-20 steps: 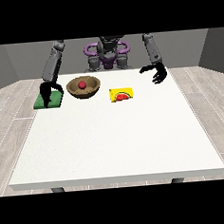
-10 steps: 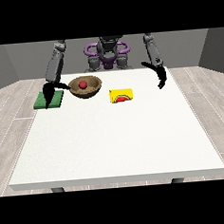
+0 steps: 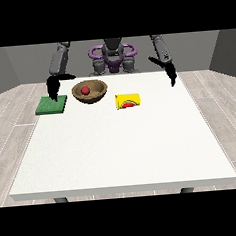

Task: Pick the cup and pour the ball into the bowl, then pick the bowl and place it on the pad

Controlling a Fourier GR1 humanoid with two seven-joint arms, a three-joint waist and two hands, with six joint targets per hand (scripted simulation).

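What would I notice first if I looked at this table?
Probably the red ball sitting inside the brown bowl near the table's far edge. Beside it, toward the view's right, a yellow cup lies on its side, and at the view's left a green pad lies flat, with a black hand hanging over it.

On my table [image 3: 142, 148] the pad [image 3: 52, 105] lies far left, the bowl [image 3: 90, 91] just right of it with the ball [image 3: 85, 90] inside, the tipped cup [image 3: 128, 101] further right.
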